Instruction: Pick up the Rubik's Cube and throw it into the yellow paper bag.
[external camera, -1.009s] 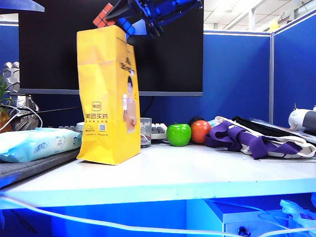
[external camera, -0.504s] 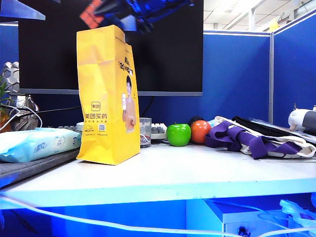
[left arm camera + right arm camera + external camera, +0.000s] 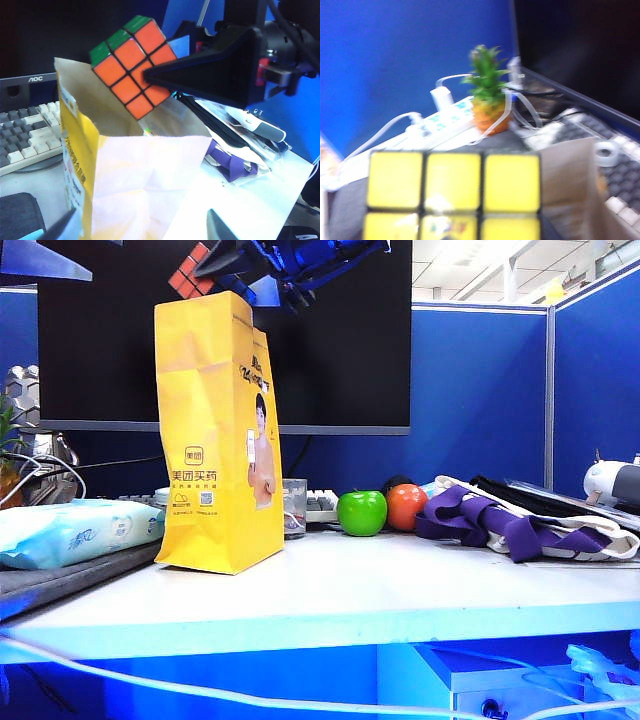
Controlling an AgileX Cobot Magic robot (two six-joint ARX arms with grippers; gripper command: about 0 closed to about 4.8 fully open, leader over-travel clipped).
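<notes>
The yellow paper bag (image 3: 215,430) stands upright on the table's left half, mouth open (image 3: 125,120). The Rubik's Cube (image 3: 190,270) hangs tilted just above the bag's top edge; its orange face (image 3: 131,67) shows over the opening. My right gripper (image 3: 215,275) reaches in from the upper right, shut on the cube, one black finger (image 3: 200,75) pressed against the orange face. The right wrist view shows the cube's yellow face (image 3: 452,192) at the bottom. My left gripper (image 3: 142,227) hovers open near the bag, nothing between its fingertips.
A green apple (image 3: 362,512), an orange fruit (image 3: 406,506) and a purple-strapped bag (image 3: 510,522) lie right of the yellow bag. A wipes pack (image 3: 80,530) lies left of it. A monitor (image 3: 330,340), keyboard (image 3: 25,135) and small pineapple (image 3: 487,100) stand behind.
My right gripper has carried the cube a little to the left above the bag's mouth. The bag has stayed put, and my left gripper has moved down a little.
</notes>
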